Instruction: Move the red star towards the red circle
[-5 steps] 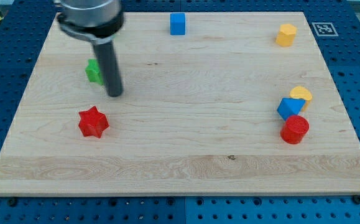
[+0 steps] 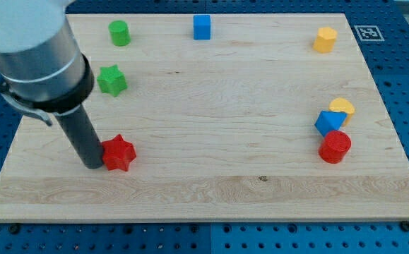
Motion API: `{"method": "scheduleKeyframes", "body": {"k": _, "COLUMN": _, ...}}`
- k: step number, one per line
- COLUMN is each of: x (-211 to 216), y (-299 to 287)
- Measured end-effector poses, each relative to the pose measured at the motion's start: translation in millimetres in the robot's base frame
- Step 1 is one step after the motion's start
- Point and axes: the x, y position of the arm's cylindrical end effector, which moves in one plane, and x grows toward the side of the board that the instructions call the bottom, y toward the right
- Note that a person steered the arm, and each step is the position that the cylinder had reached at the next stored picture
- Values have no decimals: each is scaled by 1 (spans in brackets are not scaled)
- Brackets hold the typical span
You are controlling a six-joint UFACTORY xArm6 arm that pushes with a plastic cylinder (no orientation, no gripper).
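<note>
Red star [image 2: 118, 153] and red circle [image 2: 335, 147] match in hue. 2 green blocks, 2 blue, 2 yellow-orange. Dark rod; pale wood-grain board [image 2: 225, 92]; blue pegboard surround.

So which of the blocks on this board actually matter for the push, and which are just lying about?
In the job: red star, red circle, my tip at the star's left side.

Lying about: green star, green cylinder, blue cube, yellow hexagon, yellow heart, blue block.
</note>
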Motion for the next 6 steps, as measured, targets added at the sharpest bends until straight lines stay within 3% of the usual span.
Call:
{"method": "scheduleKeyframes", "body": {"k": 2, "x": -24, "y": 61}}
{"method": "scheduleKeyframes", "body": {"k": 6, "x": -4, "y": 192}}
